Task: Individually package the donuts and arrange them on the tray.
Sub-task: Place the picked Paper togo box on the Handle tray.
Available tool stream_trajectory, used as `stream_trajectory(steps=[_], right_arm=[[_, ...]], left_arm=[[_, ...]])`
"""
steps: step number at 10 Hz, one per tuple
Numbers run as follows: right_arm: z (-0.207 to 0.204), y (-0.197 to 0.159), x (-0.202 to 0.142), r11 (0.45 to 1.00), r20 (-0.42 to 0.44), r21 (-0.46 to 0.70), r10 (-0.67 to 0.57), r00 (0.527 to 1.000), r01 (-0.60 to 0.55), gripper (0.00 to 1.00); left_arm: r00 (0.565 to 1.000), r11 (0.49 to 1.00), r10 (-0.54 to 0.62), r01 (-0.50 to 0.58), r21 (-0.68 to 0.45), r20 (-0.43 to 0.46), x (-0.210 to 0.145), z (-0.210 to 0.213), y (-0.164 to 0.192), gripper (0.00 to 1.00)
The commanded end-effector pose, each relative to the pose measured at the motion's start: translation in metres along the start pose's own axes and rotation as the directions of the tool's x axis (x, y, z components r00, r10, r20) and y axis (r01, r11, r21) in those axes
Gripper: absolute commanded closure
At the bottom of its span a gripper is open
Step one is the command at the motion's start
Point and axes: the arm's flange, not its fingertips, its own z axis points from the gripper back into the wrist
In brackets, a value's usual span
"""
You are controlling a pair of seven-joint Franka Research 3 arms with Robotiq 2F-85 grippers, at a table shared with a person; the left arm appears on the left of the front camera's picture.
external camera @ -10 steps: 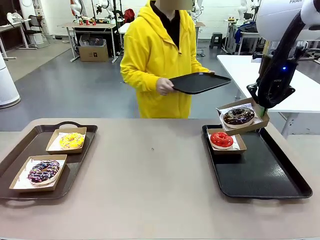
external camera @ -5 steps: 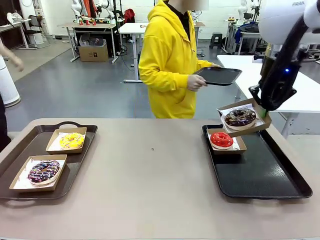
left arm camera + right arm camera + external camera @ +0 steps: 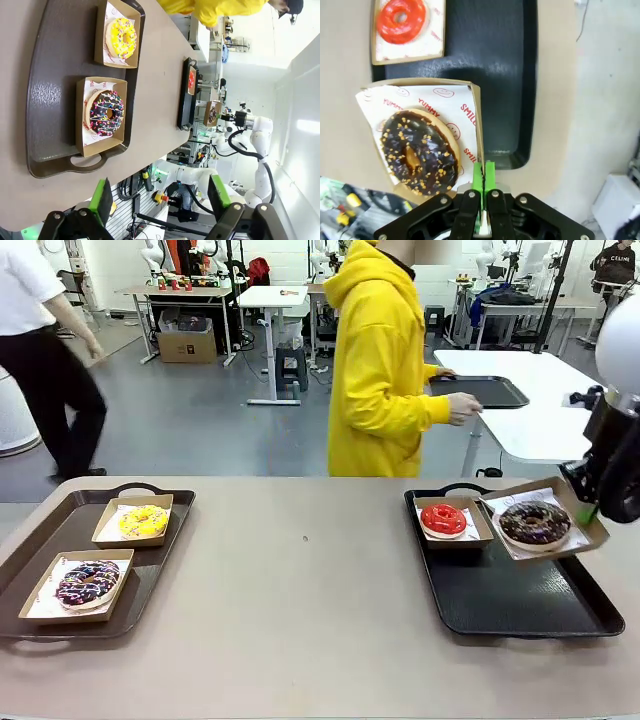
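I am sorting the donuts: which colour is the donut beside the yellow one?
The donut is dark, with purple-white sprinkles; the left wrist view shows it best.

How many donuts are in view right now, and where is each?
4. Yellow donut and purple-sprinkled donut sit boxed on the brown tray; red donut is boxed on the black tray; chocolate donut rides in the box held by the right gripper.
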Motion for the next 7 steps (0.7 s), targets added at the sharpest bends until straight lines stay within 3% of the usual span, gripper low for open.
stream_trajectory(steps=[1,5,7], right_arm=[[-0.036,-0.004,-0.001,0.998,0.002,-0.059,-0.011,1.0,0.011,0.99],[-0.076,0.002,-0.003,0.994,-0.05,-0.112,-0.025,0.998,0.019,0.99],[-0.07,0.007,-0.004,0.987,-0.046,-0.109,-0.121,0.992,0.116,0.99]], left_arm=[[1.0,1.0,-0.002,0.002,-0.013,0.003,-0.001,0.003,-0.002,0.0],[1.0,1.0,-0.002,0.002,-0.013,0.003,-0.001,0.003,-0.002,0.0],[1.0,1.0,-0.002,0.002,-0.013,0.003,-0.001,0.003,-0.002,0.0]])
